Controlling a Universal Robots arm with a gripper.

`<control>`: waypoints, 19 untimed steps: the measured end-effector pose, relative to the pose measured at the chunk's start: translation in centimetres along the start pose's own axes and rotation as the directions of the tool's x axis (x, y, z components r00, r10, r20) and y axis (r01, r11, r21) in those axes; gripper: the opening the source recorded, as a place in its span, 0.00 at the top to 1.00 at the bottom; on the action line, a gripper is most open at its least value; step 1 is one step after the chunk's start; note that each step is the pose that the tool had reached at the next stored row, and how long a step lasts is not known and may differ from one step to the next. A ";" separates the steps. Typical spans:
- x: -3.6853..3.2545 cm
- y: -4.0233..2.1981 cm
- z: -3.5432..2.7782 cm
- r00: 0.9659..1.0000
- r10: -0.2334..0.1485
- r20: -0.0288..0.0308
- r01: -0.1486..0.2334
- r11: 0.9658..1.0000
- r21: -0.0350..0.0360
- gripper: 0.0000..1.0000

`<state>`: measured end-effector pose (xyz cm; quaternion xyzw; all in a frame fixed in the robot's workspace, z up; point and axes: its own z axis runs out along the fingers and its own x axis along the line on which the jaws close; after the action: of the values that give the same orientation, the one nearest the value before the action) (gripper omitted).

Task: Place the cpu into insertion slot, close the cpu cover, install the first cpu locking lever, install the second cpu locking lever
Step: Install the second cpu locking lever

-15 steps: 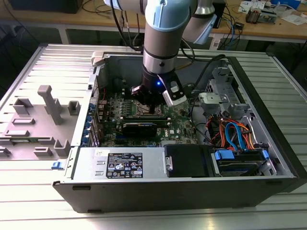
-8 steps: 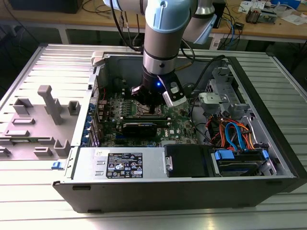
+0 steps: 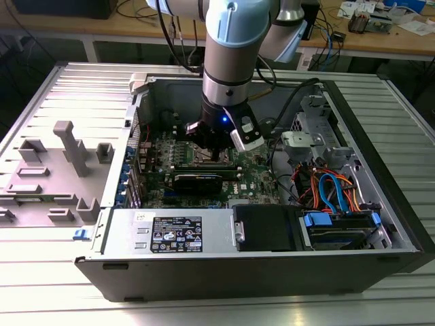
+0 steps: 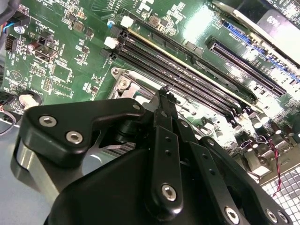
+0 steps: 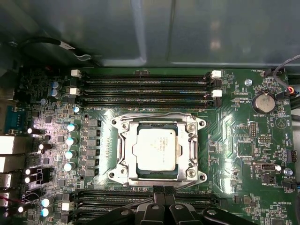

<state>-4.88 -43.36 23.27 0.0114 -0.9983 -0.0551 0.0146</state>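
The cpu (image 5: 157, 149) lies flat in the insertion slot (image 5: 202, 176) on the green board, silver top up. The cpu cover (image 5: 125, 151) is down around it, framing the chip. Thin wire levers (image 5: 154, 114) run along the frame's edges; I cannot tell whether they are latched. My gripper (image 5: 162, 196) is shut, its black fingers pressed together just beside the socket edge nearest the camera. In the second wrist view the gripper (image 4: 164, 96) tip hangs low over a corner of the slot (image 4: 123, 83). In the exterior view the gripper (image 3: 216, 155) reaches down into the open computer case.
Long black memory slots (image 5: 145, 86) flank the socket on two sides. A black card (image 3: 204, 180) and power supply (image 3: 177, 234) sit toward the case front. Coloured cables (image 3: 326, 187) crowd the exterior view's right. A grey fixture (image 3: 68, 146) stands outside the case.
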 end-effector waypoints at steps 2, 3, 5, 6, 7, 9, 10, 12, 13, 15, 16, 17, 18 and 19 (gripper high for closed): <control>0.00 -0.01 -0.01 1.000 0.000 -0.001 0.000 1.000 -0.001 0.89; 0.00 0.00 0.00 1.000 0.000 -0.001 0.000 1.000 -0.001 0.89; 0.01 -0.01 0.00 1.000 0.000 -0.001 0.000 1.000 -0.002 0.89; 0.01 -0.01 0.02 1.000 0.000 -0.001 0.000 1.000 -0.003 0.89; 0.10 -0.02 0.02 1.000 0.000 -0.001 0.000 1.000 -0.005 0.89; 0.16 -0.06 0.04 1.000 0.000 -0.001 0.000 1.000 -0.012 0.89; 0.17 -0.10 0.03 1.000 0.000 -0.001 0.000 1.000 -0.015 0.89; 0.17 -0.24 0.02 1.000 -0.001 -0.001 0.000 1.000 -0.020 0.89; 0.18 -0.38 0.00 1.000 -0.001 -0.001 0.000 1.000 -0.022 0.89; 0.21 -0.76 -0.05 1.000 -0.001 -0.001 0.001 1.000 -0.023 0.89; 0.23 -0.82 -0.05 1.000 -0.001 -0.001 0.001 1.000 -0.023 0.89; 0.23 -0.81 -0.05 1.000 -0.001 -0.001 0.001 1.000 -0.023 0.89; 0.23 -0.81 -0.05 1.000 -0.001 -0.001 0.001 1.000 -0.023 0.89; 0.23 -0.81 -0.05 1.000 -0.001 -0.001 0.000 1.000 -0.023 0.89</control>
<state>-5.10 -44.18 23.23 0.0115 -0.9976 -0.0668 0.0152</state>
